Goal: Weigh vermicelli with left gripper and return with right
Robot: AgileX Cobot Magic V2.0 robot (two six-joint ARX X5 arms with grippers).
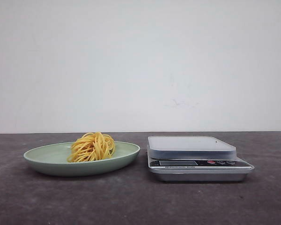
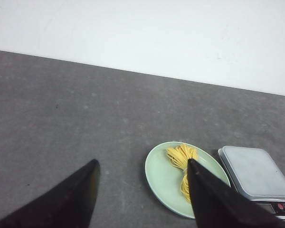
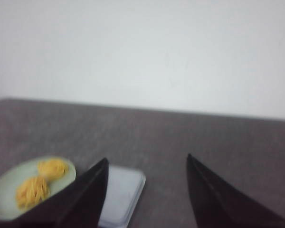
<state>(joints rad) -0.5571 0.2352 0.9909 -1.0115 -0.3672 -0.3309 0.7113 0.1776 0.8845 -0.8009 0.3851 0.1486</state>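
Since nothing is being weighed yet, the vermicelli (image 1: pixel 92 147) is sitting on the green plate (image 1: pixel 42 154) beside the scale (image 1: pixel 192 146), while the left gripper (image 2: pixel 142 164) and right gripper (image 3: pixel 147 159) are hanging spread wide and empty.

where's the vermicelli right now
In the front view, the vermicelli sits on the green plate, left of the scale.

wall (image 1: pixel 140 65): plain white, faint scuff marks | table (image 1: pixel 131 201): dark grey, mottled, matte | light: even, soft, diffuse
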